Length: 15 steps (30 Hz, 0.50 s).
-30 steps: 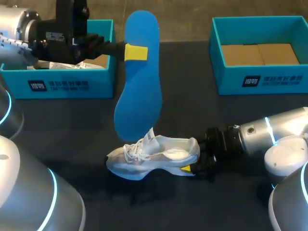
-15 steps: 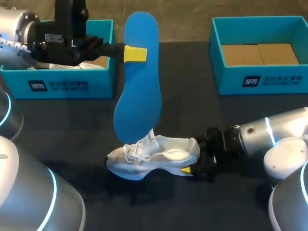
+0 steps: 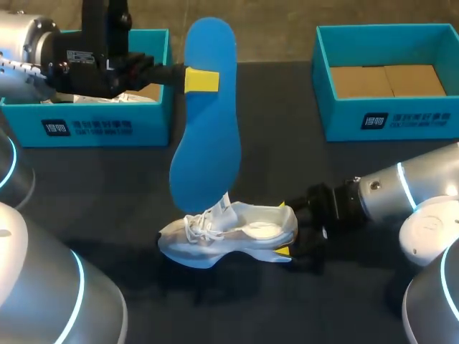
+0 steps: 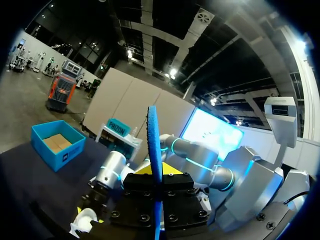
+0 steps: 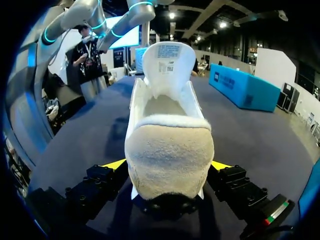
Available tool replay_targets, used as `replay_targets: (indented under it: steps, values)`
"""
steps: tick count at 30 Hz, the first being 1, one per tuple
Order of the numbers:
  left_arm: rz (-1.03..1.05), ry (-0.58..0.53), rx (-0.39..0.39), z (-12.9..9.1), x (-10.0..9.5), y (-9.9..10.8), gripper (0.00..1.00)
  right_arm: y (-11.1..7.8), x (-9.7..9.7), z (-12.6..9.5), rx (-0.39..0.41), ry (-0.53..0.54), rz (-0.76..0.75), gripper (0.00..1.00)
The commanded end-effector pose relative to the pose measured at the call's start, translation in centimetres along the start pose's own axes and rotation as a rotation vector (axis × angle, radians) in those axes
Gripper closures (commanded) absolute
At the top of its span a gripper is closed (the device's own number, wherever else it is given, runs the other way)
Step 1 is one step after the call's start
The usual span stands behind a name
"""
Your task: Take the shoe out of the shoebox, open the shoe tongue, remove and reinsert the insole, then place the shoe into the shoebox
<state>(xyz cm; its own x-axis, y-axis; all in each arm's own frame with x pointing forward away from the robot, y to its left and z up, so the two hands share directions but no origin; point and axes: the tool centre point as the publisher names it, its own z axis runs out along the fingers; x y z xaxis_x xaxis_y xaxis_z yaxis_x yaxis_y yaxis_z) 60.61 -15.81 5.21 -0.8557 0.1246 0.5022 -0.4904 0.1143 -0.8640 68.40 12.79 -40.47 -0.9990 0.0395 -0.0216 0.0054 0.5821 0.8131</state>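
Evidently reinsertion was in hand: the blue insole (image 3: 208, 122) was pinched near its heel end by the left jaws and hung over the white sneaker (image 3: 229, 233), toe end at the raised tongue (image 3: 224, 203). The sneaker, on the desk (image 3: 287, 165), had its heel between the open right jaws. Next, toe-first lowering into the opening would be needed.
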Motion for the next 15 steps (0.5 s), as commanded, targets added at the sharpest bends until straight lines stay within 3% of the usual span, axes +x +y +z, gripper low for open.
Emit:
replay_targets:
  steps: [1,15]
  values:
    - [-0.001,-0.001,-0.002,0.1,0.0,0.0,1.0,0.4,-0.1,-1.2,0.128,0.006,0.001,0.0]
    - [-0.001,-0.001,-0.002,0.1,0.0,0.0,1.0,2.1,-0.1,-3.7,0.576,0.047,0.028,0.0]
